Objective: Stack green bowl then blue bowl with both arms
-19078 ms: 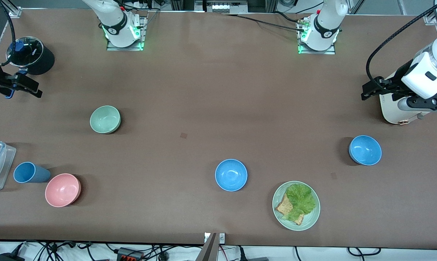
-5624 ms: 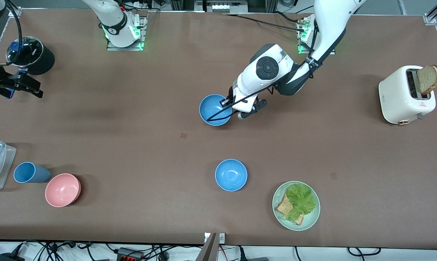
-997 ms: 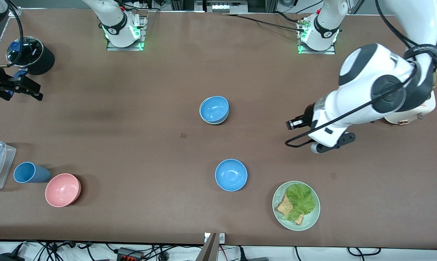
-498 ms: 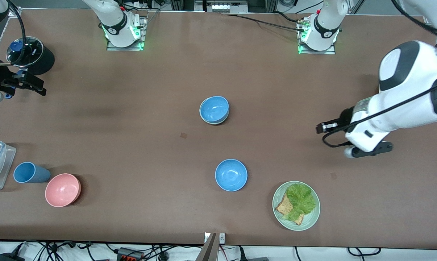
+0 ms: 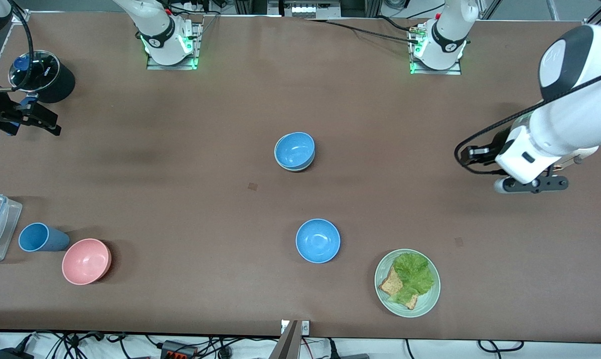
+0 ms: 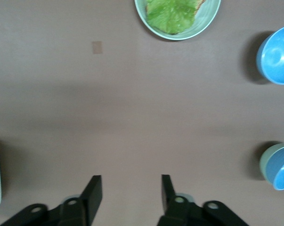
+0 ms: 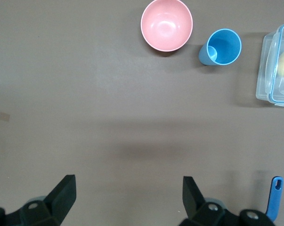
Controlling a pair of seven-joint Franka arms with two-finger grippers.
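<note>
1. The blue bowl [image 5: 294, 150] sits nested in the green bowl [image 5: 300, 166] near the middle of the table [image 5: 181, 199] in the front view, so we judge the stack done and both arms only need to park. The left gripper [image 5: 466, 155] hangs over the table's left-arm end, well apart from the stack; the right gripper [image 5: 29, 117] waits at the other end.
2. In the left wrist view, our left gripper [image 6: 127, 193] has its fingers [image 6: 92, 190] apart and empty; the stacked blue bowl [image 6: 282, 165] lies well off from them, with a second blue bowl [image 6: 278, 61] and the lettuce plate [image 6: 177, 19] nearby.
3. In the right wrist view, our right gripper [image 7: 127, 195] is spread wide and grasps nothing; no stack shows there, only a pink bowl [image 7: 166, 24], blue cup, clear food box and blue handle.
</note>
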